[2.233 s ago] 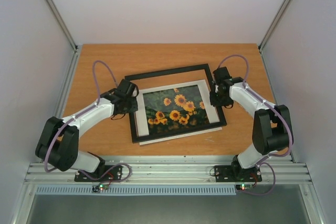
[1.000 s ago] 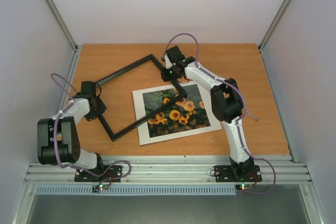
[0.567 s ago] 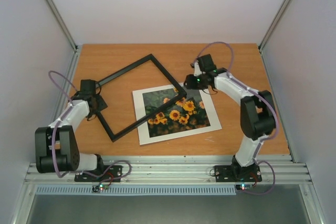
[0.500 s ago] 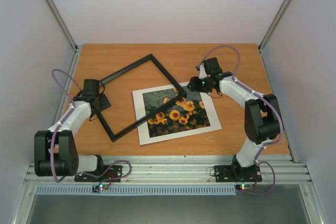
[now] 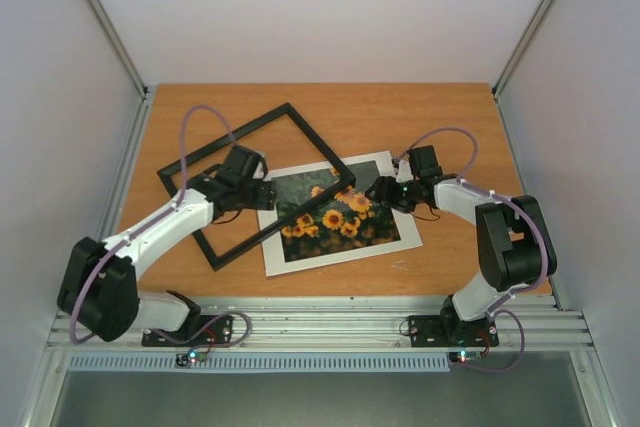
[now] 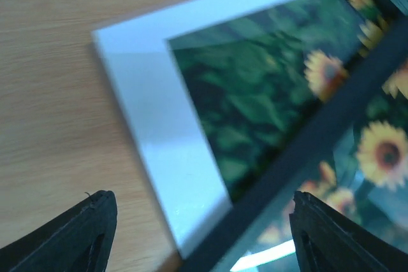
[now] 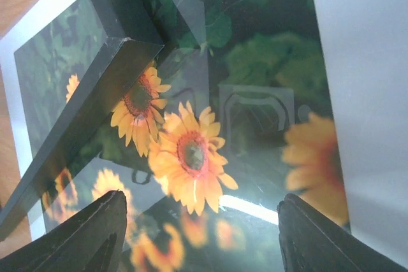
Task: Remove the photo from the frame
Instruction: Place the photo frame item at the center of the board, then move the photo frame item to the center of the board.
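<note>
The black frame (image 5: 225, 137) is already off, one corner lying across the sunflower photo (image 5: 340, 209) between the left fingers (image 5: 262, 191) and right fingers (image 5: 383, 190), both spread, empty, low over the tabletop (image 5: 450, 117); next, probably, slide the frame clear.

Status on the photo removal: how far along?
Mostly done: the frame lies skewed to the left, only one corner overlapping the photo, which lies on the table bordered by the white mat. In hand: nothing; left gripper and right gripper hover open above it. Left: clear that corner.
</note>
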Tool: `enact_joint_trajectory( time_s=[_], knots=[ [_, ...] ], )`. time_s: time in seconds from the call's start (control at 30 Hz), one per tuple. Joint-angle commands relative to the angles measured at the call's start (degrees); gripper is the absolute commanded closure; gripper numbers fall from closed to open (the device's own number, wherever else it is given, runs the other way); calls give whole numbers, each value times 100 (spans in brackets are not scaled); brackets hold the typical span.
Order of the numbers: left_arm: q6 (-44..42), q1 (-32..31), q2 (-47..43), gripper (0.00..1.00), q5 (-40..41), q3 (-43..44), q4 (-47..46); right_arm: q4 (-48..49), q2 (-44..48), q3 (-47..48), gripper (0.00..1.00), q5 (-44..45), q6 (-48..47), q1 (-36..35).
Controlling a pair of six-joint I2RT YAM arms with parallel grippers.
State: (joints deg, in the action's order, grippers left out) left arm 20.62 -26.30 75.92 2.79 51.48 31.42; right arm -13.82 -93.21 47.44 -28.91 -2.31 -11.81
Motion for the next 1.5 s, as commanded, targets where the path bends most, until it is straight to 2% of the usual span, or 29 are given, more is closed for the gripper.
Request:
enact_joint_trajectory(
  time_s=[0.0,0.1,0.3,0.5,0.7,0.8,1.0,1.13,1.3,1.47],
  knots=[
    [-847,-842,558,24,126,360,-167,443,254,-203,34,-199,195,170],
    [-1005,-1173,1172,22,257,589,-231,499,214,-272,33,-299,204,231],
    [-1064,-1258,2055,23,204,996,-216,573,96,-314,33,-413,213,263],
    [-1122,-1317,2622,30,78,1246,-140,620,24,-331,33,-466,217,311],
    [-1016,-1341,2757,39,300,1302,-152,634,-43,-317,32,-505,206,337],
    [-788,-1241,2814,48,634,1377,-38,626,-111,-291,33,-578,204,355],
    [-490,-743,2754,64,784,1437,-4,605,-111,-280,33,-651,195,381],
    [-394,-373,2819,68,678,1641,103,560,-151,-248,33,-622,162,397],
    [-397,-312,2734,70,393,1736,60,563,-399,-223,33,-658,172,407],
    [-263,-92,2709,76,670,1759,170,555,-472,-224,33,-647,180,416]
  ],
)
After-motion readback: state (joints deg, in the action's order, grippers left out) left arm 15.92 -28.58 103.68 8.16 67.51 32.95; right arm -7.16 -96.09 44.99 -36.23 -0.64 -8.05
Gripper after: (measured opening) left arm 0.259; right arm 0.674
